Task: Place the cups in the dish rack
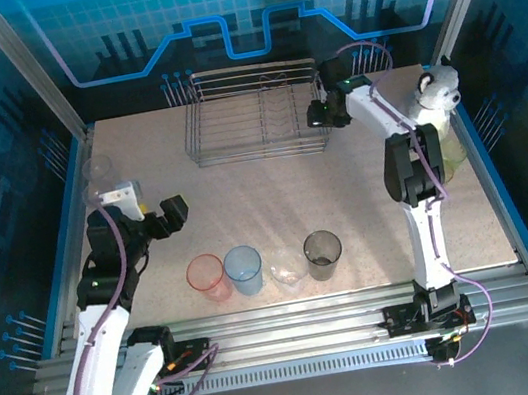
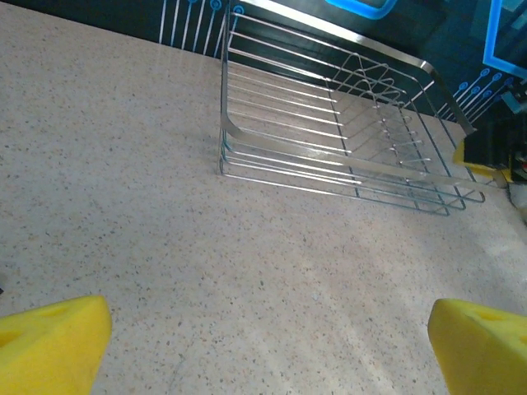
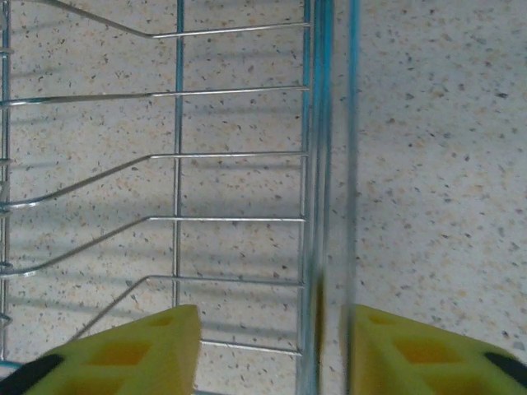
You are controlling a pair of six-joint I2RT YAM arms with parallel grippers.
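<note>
Your left jaws stood wide open, the rectangular silver wire dish rack (image 2: 329,148) ahead. Your right jaws, part open, straddled its side wires; 4 translucent plastic cups (image 1: 243,267) stood well behind both.

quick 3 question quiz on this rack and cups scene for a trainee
1. True or false: a cup already sits in the rack.
2. Which cup sits between the pink cup and the clear cup near the arms? A grey, B blue, C yellow.
3. Fill in: the right gripper has its fingers either side of the rack's ___ end wire.
Key: 1 false; 2 B; 3 right.
</note>
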